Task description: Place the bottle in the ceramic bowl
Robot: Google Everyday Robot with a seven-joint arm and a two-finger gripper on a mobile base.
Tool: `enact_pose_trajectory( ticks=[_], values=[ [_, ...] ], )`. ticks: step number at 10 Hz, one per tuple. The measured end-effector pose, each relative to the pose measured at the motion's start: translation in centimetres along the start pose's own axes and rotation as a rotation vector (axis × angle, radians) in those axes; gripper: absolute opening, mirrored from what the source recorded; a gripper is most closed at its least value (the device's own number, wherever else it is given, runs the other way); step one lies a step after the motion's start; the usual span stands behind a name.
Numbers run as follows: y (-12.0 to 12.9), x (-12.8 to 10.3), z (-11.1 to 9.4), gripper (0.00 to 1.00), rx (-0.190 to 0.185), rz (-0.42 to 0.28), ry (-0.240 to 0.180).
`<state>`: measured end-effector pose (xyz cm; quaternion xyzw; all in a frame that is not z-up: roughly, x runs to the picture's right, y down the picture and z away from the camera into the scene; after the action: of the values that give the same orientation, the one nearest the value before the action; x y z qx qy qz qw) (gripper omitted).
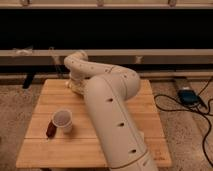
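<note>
Tool (74, 86) sits low at the upper left of the wooden worktop (35, 150), with the arm (111, 117) curling up from lower centre. Gripping or not, I cannot tell. Bottle can't be separated from the tool tip there. Ceramic bowl is out of sight, probably hidden behind the arm to the tool's right.

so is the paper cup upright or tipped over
Upright: the paper cup shows its round mouth facing up. The end effector hangs near the far edge of the table.
</note>
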<state>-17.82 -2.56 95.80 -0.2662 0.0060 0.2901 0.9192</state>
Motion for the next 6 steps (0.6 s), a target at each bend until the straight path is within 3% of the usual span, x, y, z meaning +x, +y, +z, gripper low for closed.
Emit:
enact_pose_trajectory(
  ticks=[1,2,4,6],
  values=[
    [-0.3,0.7,-2.3,0.06,0.017,-0.001,0.007],
    [-0.6,1.2,-3.7,0.02,0.032,-0.003,0.012],
    [-1.1,3.7,-7.1,0.0,0.068,0.001,0.032],
    [-0.9,6.5,-9.0,0.0,0.082,0.014,0.048]
  ],
)
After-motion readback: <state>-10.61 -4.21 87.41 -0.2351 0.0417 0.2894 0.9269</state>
